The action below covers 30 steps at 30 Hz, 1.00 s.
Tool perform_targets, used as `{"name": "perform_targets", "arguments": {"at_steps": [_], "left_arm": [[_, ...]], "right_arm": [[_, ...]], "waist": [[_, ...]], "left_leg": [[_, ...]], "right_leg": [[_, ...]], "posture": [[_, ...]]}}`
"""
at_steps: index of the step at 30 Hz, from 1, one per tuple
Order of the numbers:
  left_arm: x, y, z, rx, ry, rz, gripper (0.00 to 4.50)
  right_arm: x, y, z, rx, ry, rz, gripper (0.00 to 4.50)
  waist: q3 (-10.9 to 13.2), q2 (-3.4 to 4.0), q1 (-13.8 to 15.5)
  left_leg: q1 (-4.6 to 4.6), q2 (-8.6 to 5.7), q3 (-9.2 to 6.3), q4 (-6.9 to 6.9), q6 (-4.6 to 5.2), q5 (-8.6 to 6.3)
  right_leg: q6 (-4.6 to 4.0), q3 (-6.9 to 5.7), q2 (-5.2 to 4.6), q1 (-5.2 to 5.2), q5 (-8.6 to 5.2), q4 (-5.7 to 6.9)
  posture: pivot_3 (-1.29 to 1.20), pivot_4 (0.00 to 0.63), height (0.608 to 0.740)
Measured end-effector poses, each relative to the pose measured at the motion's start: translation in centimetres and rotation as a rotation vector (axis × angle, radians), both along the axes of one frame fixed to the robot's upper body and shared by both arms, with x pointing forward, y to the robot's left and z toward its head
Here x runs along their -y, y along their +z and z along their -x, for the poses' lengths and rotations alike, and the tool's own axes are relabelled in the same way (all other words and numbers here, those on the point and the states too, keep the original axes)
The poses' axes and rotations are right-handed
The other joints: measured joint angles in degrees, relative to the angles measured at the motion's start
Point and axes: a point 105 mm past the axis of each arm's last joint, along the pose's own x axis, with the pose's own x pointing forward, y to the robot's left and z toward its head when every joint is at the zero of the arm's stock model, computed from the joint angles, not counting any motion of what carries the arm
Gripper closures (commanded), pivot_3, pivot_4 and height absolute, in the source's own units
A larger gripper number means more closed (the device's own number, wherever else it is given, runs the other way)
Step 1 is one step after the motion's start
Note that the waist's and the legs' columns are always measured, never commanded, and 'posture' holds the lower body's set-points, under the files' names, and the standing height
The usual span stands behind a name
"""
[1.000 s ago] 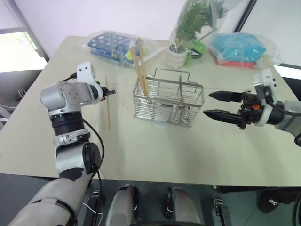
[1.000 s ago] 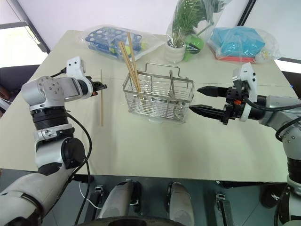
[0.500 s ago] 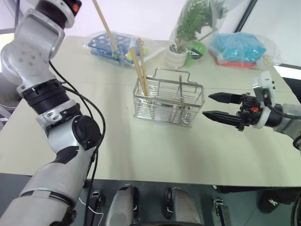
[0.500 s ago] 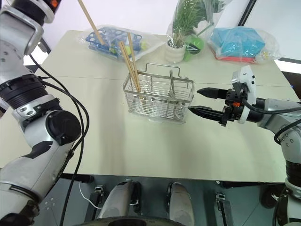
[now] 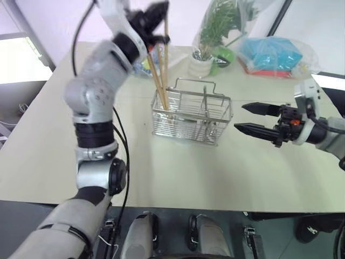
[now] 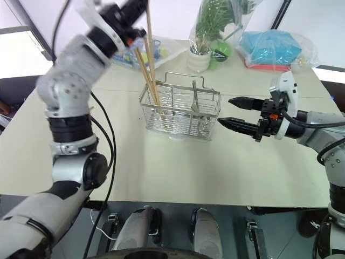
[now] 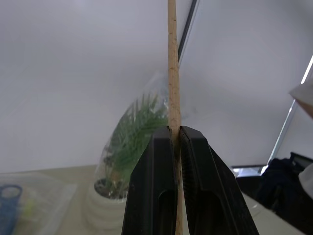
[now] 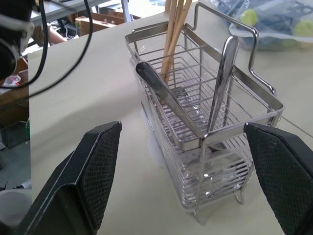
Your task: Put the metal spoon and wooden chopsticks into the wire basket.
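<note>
The wire basket (image 5: 191, 116) stands mid-table. Two wooden chopsticks (image 5: 160, 81) lean in its left end, and the metal spoon (image 8: 221, 83) stands inside it nearer the middle. High over the basket's left end, my left gripper (image 7: 175, 132) is shut on a third chopstick (image 5: 165, 38), which hangs nearly upright with its lower end just above the basket. To the right of the basket my right gripper (image 5: 250, 118) stays open, pointing at it, with nothing between its fingers (image 8: 98, 161).
A blue rack in plastic (image 6: 121, 46) lies at the back left, partly behind my left arm. A potted plant (image 5: 207, 59) and a blue bag (image 5: 272, 54) sit along the far edge.
My left gripper lifted the chopstick off the table on the left, swung it up and to the right, and turned it upright over the basket. The right gripper has not moved.
</note>
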Motion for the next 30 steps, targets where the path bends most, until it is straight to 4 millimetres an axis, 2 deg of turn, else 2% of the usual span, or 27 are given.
{"name": "perform_targets", "arguments": {"at_steps": [3,4,6,9,12,13,16,19,22,26,28,30], "left_arm": [[-0.2,-0.3,-0.1,0.021,0.027,-0.007,4.45],[-0.2,-0.4,0.0,0.029,0.03,-0.001,4.12],[0.1,-1.3,0.2,0.018,0.02,0.013,3.37],[0.8,-2.9,0.0,-0.039,0.0,0.043,1.82],[1.0,-2.8,0.2,-0.053,-0.001,0.075,0.34],[0.8,-2.6,0.3,-0.049,0.004,0.085,0.1],[0.2,-2.1,0.6,-0.04,0.017,0.082,0.1],[-1.4,-1.9,0.8,-0.046,0.033,0.0,0.1],[-4.6,-1.2,1.6,-0.036,0.027,-0.156,0.1],[-8.8,0.4,5.0,0.063,-0.011,-0.463,0.1],[-10.3,-0.9,6.8,0.051,-0.066,-0.618,0.1],[-11.7,-3.5,8.0,-0.042,-0.132,-0.736,0.1]], "right_arm": [[0.0,0.1,0.1,-0.002,-0.003,-0.008,0.38],[0.1,0.1,0.1,-0.001,-0.007,-0.01,0.38],[0.2,0.2,0.0,0.0,-0.014,-0.012,0.38],[0.2,0.2,0.0,-0.004,-0.016,-0.013,0.38],[0.2,0.2,0.0,-0.004,-0.016,-0.015,0.38],[0.2,0.2,0.0,-0.004,-0.016,-0.015,0.38],[0.2,0.4,-0.1,0.002,-0.016,-0.017,0.38],[0.1,0.7,-0.2,0.015,-0.013,-0.014,0.38],[0.6,0.3,-0.7,0.013,-0.027,0.0,0.38],[1.6,-0.1,-1.6,0.018,-0.048,0.033,0.38],[2.2,-0.2,-1.9,0.02,-0.052,0.049,0.38],[2.7,-0.5,-2.2,0.018,-0.056,0.064,0.38]], "waist": [[0.0,0.0,0.1],[0.0,0.01,0.1],[0.0,0.01,0.2],[0.0,0.0,0.2],[0.0,0.0,0.1],[0.0,0.0,0.0],[0.0,0.01,0.0],[0.0,0.02,-0.1],[0.0,0.04,-0.3],[0.0,0.08,-1.2],[0.0,0.18,-1.5],[0.0,0.22,-1.5]], "left_leg": [[-0.01,0.0,-0.01,0.0,0.02,-0.01],[-0.01,0.0,-0.01,0.0,0.05,-0.03],[-0.01,-0.01,-0.03,0.01,0.1,-0.06],[-0.04,-0.01,-0.04,0.06,0.31,-0.18],[-0.04,0.0,-0.06,0.06,0.38,-0.22],[-0.04,0.01,-0.06,0.06,0.39,-0.22],[-0.03,0.02,-0.05,0.06,0.39,-0.22],[-0.03,0.03,-0.04,0.05,0.39,-0.22],[-0.03,0.05,-0.01,0.04,0.36,-0.21],[-0.07,0.03,0.02,0.0,0.06,-0.04],[-0.06,0.02,0.06,-0.03,0.05,-0.05],[-0.06,0.03,0.04,-0.04,0.04,-0.05]], "right_leg": [[0.0,0.0,-0.01,0.0,0.0,-0.01],[0.0,0.0,-0.02,0.0,0.0,-0.01],[0.0,0.0,-0.03,0.01,0.0,-0.01],[0.0,0.0,-0.04,0.01,0.0,-0.01],[0.0,0.0,-0.02,0.01,0.0,0.0],[0.0,0.0,-0.01,0.0,0.0,0.0],[0.0,0.0,0.0,0.0,0.0,0.01],[-0.01,0.0,0.02,-0.02,0.0,0.01],[-0.01,0.0,0.05,-0.05,-0.01,0.03],[-0.02,0.0,0.04,-0.09,-0.02,-0.03],[-0.02,0.0,-0.01,-0.09,-0.02,-0.06],[-0.03,0.0,-0.01,-0.1,-0.03,-0.04]], "posture": [[0.0,0.15,0.715],[0.0,0.15,0.715],[0.0,0.15,0.715],[0.0,0.15,0.715],[0.0,0.15,0.715],[0.0,0.15,0.715],[0.0,0.15,0.715],[0.0,0.15,0.715],[0.0,0.15,0.715],[0.0,0.15,0.715],[0.0,0.15,0.715],[0.0,0.15,0.715]]}}
